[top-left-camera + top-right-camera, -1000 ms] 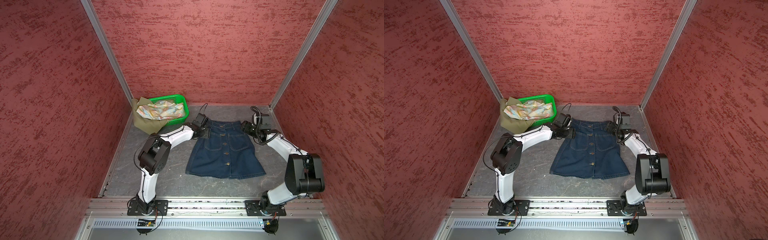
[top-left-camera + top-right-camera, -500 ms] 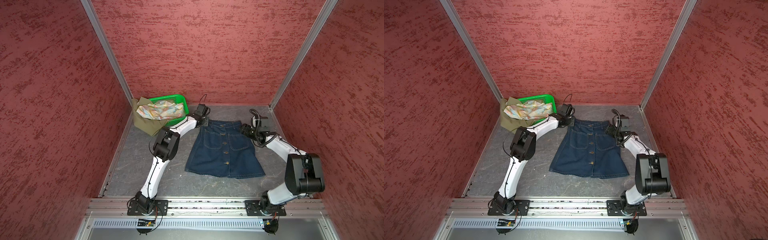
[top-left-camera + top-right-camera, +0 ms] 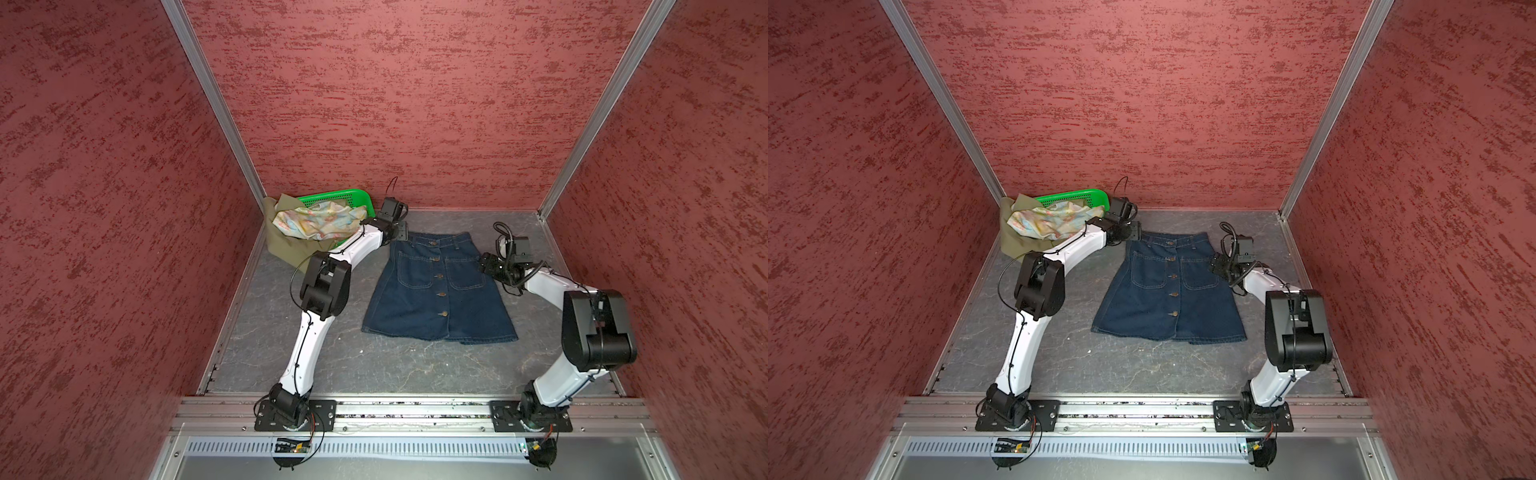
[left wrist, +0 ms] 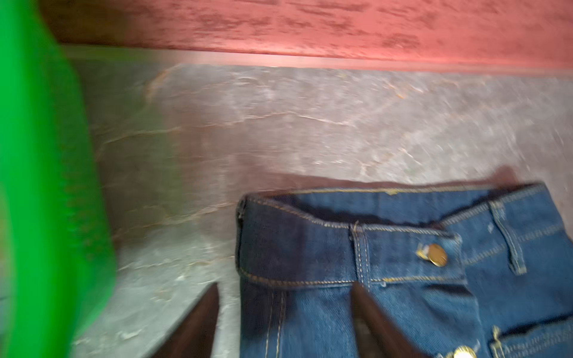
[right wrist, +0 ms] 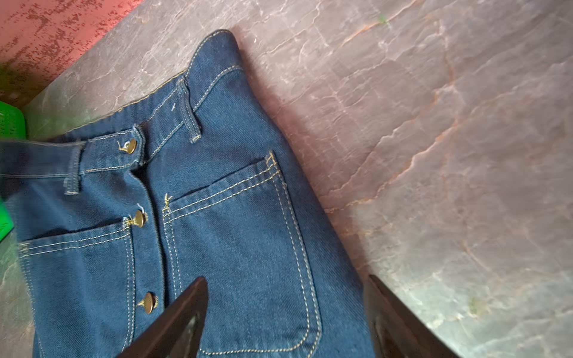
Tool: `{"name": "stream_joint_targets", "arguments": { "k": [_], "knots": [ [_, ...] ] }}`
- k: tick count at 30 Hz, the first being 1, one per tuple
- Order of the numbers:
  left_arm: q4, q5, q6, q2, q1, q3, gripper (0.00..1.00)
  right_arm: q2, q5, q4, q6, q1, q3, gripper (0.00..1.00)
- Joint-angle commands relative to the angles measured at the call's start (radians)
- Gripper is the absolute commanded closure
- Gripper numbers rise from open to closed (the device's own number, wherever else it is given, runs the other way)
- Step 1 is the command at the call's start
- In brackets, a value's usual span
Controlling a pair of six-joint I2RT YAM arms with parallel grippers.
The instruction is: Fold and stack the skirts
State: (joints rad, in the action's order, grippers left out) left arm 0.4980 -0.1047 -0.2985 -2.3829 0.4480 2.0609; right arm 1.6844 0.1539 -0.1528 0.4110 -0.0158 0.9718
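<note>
Rough red walls (image 3: 415,104) box in a grey veined table (image 3: 415,374) where the denim skirt (image 3: 436,299) lies flat mid-surface, the olive skirt (image 3: 286,249) and floral skirt (image 3: 320,222) heaped at the green basket (image 3: 332,196) in the far left corner, while the left gripper (image 4: 285,288) and right gripper (image 5: 286,279) both stand wide, each straddling a denim edge.

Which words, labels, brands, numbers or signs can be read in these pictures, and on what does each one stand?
No text can be read in any view.
Brass buttons of the denim skirt: any embossing is too blurred to read.
Small circuit boards under the front rail: too small to read.
Green basket: no label shows.
</note>
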Motion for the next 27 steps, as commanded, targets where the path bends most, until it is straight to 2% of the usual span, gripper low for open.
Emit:
{"name": "stream_joint_targets", "arguments": {
  "k": [1, 7, 14, 21, 27],
  "knots": [
    [-0.003, -0.019, -0.006, 0.092, 0.010, -0.042, 0.21, -0.008, -0.002, 0.033, -0.007, 0.004, 0.030, 0.20],
    [-0.070, -0.035, 0.030, 0.296, 0.064, -0.302, 0.17, -0.028, -0.034, 0.011, 0.002, 0.004, -0.003, 0.20],
    [0.003, -0.056, 0.050, 0.461, 0.137, -0.576, 0.16, -0.080, -0.055, -0.061, 0.052, 0.006, -0.065, 0.19],
    [0.054, -0.036, 0.003, 0.527, 0.142, -0.787, 0.15, -0.214, -0.120, -0.146, 0.101, 0.018, -0.160, 0.20],
    [0.066, 0.012, -0.026, 0.541, 0.119, -0.871, 0.15, -0.282, -0.114, -0.182, 0.146, 0.033, -0.236, 0.21]
  ]
}}
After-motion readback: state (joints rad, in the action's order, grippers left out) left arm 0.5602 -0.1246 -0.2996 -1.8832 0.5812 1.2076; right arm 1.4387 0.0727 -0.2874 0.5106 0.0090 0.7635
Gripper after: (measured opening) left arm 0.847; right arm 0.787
